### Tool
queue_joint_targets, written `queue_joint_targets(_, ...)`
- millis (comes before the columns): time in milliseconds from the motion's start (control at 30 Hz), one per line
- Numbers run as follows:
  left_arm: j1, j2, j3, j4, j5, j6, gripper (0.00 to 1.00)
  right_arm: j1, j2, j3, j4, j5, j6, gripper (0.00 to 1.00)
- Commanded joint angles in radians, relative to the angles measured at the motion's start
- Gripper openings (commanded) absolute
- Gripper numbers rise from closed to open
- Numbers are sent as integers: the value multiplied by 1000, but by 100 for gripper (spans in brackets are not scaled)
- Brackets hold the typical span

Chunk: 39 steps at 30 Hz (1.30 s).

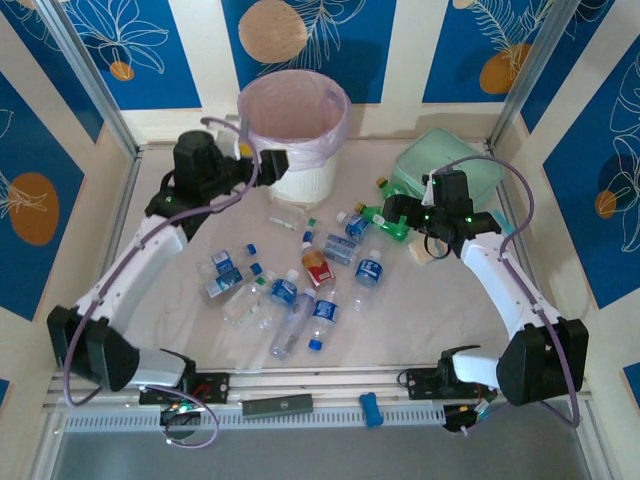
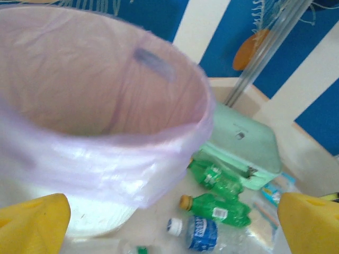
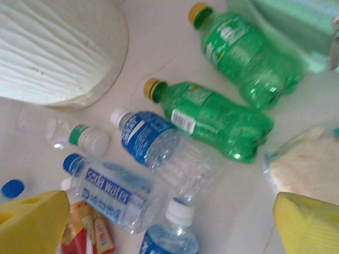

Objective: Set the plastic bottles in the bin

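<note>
left end effector (image 1: 276, 163): jaws spread fully apart with nothing between them; its yellow fingertips (image 2: 33, 225) stood at the two lower corners of the left wrist view.
bin (image 1: 305, 182): stood directly ahead of the left end effector, close against its tips; whether they touched the wall could not be told. A pink liner (image 2: 106, 159) was folded down over the rim.
right end effector (image 1: 398, 214): jaws wide open and empty, hanging above the surface (image 1: 400, 330).
green bottles: two with yellow caps lay on their sides ahead of the right end effector, roughly parallel, one nearer (image 3: 222, 119) and one farther out (image 3: 243, 53).
blue-labelled bottle (image 3: 151, 138): white cap, on its side below the open jaws, against the nearer green bottle.
soda-water bottle (image 3: 108, 196): blue cap, lying just beside the right end effector's finger (image 3: 32, 222) at the lower left of the wrist view.
red-labelled bottle (image 3: 85, 235): next to that same finger and partly hidden by it.
other bottles (image 1: 290, 300): a loose cluster lying between the two arms, well apart from the left end effector and nearer the arm bases than the right one.
pouch (image 1: 455, 165): mint green, beyond the right end effector, behind the farther green bottle.
packet (image 3: 304, 164): pale, flat, near the right end effector's other finger.
</note>
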Motion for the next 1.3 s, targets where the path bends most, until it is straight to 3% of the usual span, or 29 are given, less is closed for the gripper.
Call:
queue_joint_targets(0, -4, -102, -137, 88, -107, 19, 100, 27, 5, 14, -77, -91, 87, 99)
queue_joint_targets(267, -4, -276, -492, 131, -244, -113, 100, 150, 1, -64, -136, -38, 226, 99)
queue_joint_targets(500, -5, -360, -763, 318, -210, -278, 100, 260, 25, -148, -137, 32, 356, 100)
queue_joint_targets(733, -5, -363, -858, 352, -208, -314, 100, 340, 79, -186, -118, 90, 458, 99)
queue_joint_targets(1267, -4, -383, -883, 350, -275, -260, 100, 347, 284, -141, -21, 58, 495, 92)
